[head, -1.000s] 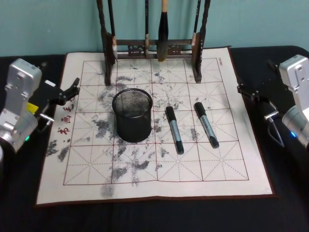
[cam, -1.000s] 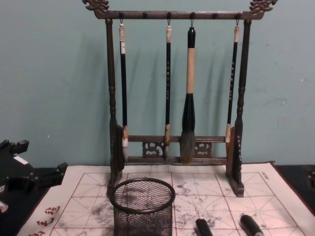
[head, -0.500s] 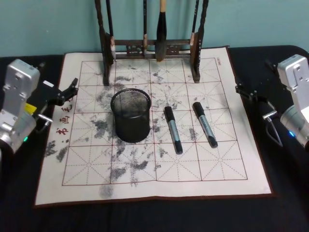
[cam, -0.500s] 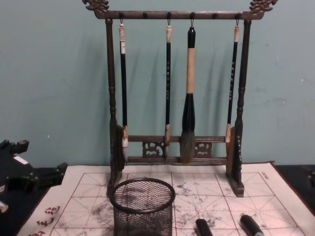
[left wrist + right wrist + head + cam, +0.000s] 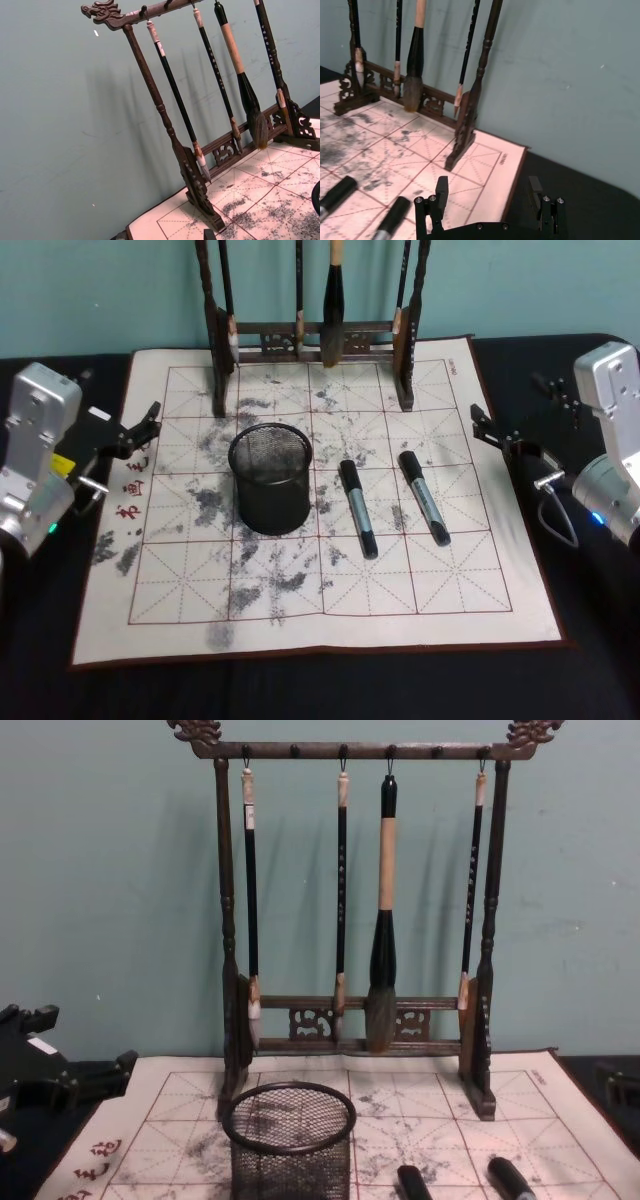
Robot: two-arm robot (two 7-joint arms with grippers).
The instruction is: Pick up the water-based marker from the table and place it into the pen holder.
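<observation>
Right claw (image 5: 506, 400) has shifted inward toward mat (image 5: 430, 590).

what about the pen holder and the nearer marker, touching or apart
Apart. The head view shows a strip of stained mat between the pen holder and the nearer marker.

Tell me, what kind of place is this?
It looks like a calligraphy desk set up for a robot: a wooden rack of hanging brushes, an ink-stained mat with red grid lines, and the left gripper and right gripper waiting at its sides.
</observation>
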